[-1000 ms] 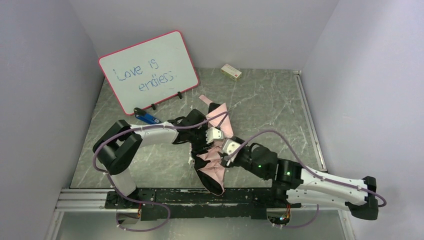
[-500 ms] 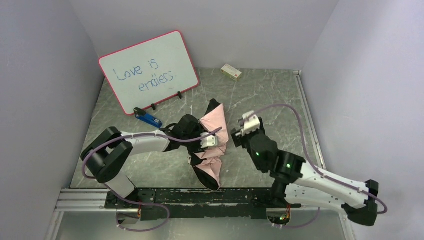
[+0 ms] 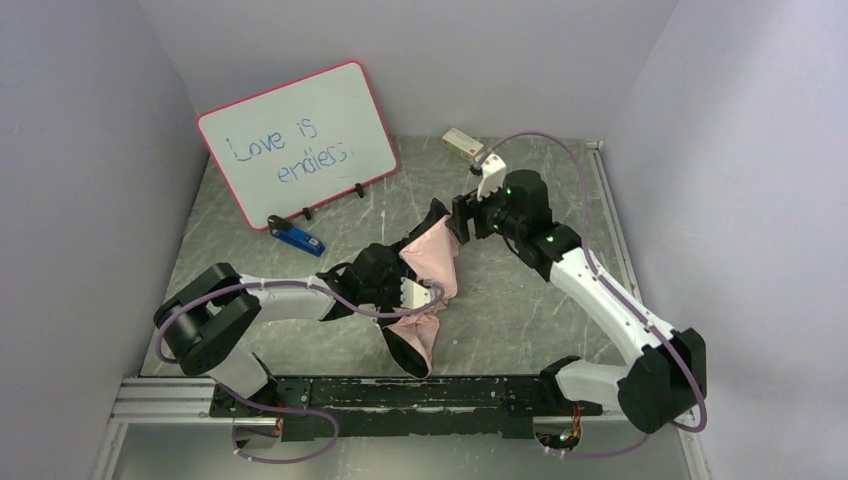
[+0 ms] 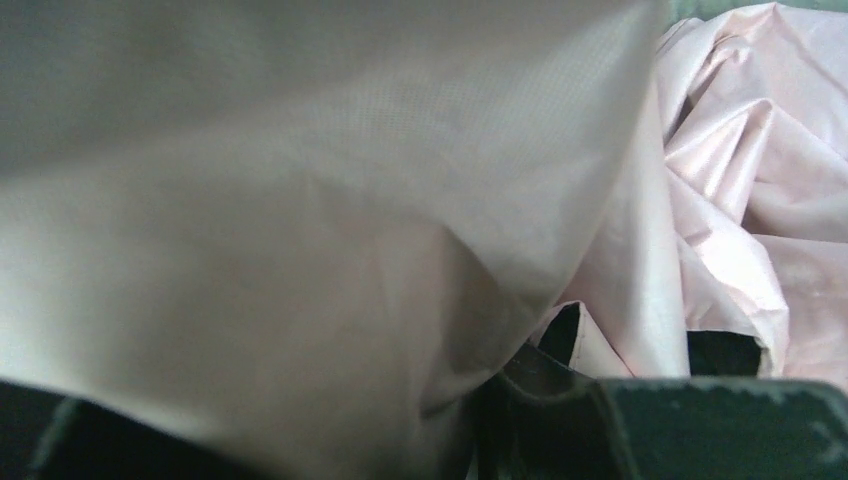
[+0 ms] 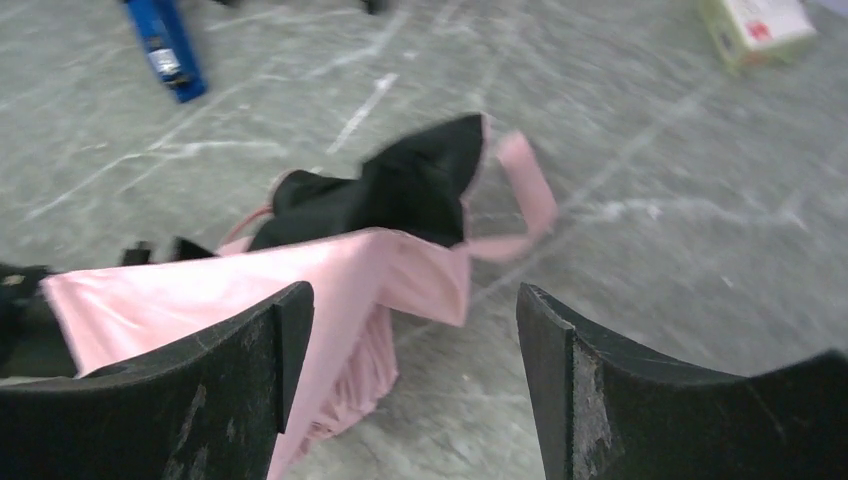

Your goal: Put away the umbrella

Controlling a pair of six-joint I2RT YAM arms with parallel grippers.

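The umbrella (image 3: 430, 262) lay crumpled on the veined grey desk (image 3: 530, 300), glossy pale pink fabric with black lining. The left jaws clamped its folds, and the right jaws gaped empty beside its far tip.

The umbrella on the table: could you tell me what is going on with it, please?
Two robot arms are putting away the umbrella, which lies crumpled on the table with its canopy loose and not yet bundled. The left gripper seems to hold the fabric near the middle, and cloth covers that wrist camera. The right gripper hovers at the far end, jaws open and empty, facing the pink strap.
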